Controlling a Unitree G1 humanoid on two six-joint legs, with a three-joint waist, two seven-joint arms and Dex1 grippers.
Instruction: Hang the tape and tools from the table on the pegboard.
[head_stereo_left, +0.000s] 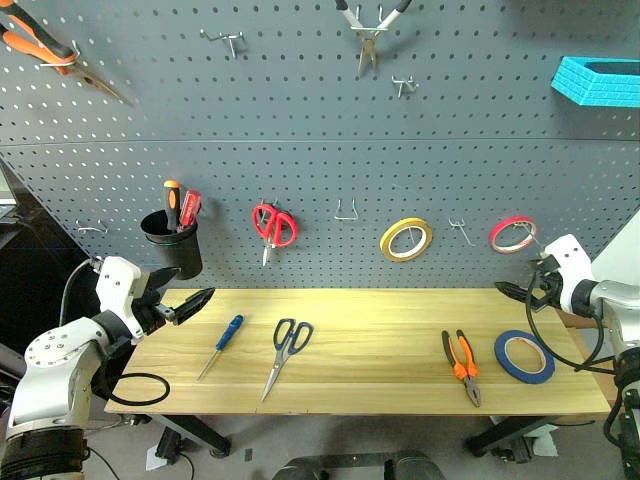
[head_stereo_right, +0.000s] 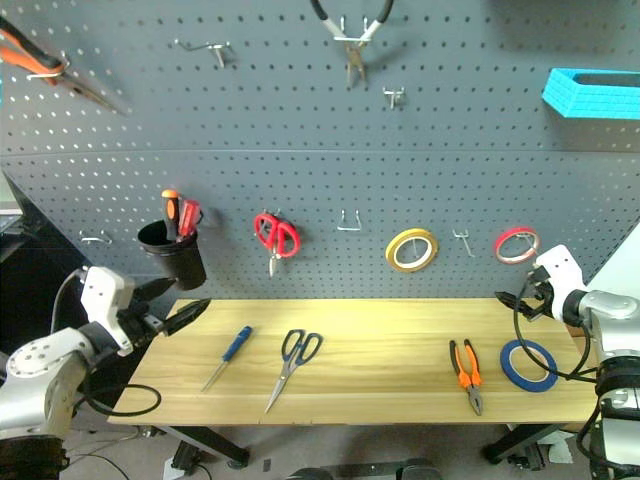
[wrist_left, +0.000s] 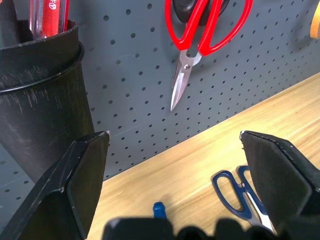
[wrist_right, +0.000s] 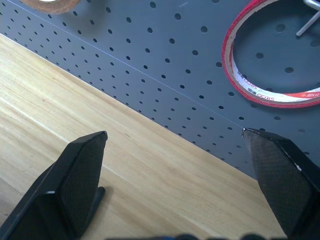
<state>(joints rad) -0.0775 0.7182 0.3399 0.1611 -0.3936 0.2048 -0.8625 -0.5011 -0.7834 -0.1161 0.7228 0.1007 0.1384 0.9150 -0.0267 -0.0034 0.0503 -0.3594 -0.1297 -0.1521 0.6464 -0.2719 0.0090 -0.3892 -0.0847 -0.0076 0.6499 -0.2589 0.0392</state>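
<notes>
My left gripper (head_stereo_left: 200, 298) hangs at the lower left of the frame, just off the left end of the table (head_stereo_left: 380, 390), its two black fingers spread wide with nothing between them. My right gripper (head_stereo_left: 510, 291) sits at the right edge, over the table's far right corner, also spread wide and empty.

On the table, all four things lie flat and untouched. The blue-handled screwdriver (head_stereo_left: 222, 344) is at lower left of centre, lying at a slant with its tip toward the front edge. Just to its right are the dark-handled scissors (head_stereo_left: 284, 352), loops toward the pegboard (head_stereo_left: 320, 170), blades pointing toward the front edge. The orange-and-black pliers (head_stereo_left: 461, 366) lie right of centre, and the blue tape (head_stereo_left: 524, 356) lies just beside them at the lower right, near my right gripper but apart from it.

On the pegboard, across the middle of the frame, hang a black cup (head_stereo_left: 172, 243) with red-handled drivers in it, red scissors (head_stereo_left: 274, 226), a bare wire hook (head_stereo_left: 346, 213), a yellow roll (head_stereo_left: 405, 239), another hook (head_stereo_left: 460, 230) and a red roll (head_stereo_left: 512, 234). Higher up are orange-handled pliers (head_stereo_left: 40, 50) at upper left, white-handled pliers (head_stereo_left: 367, 30) at top centre, and a light blue bin (head_stereo_left: 598, 80) at upper right.
</notes>
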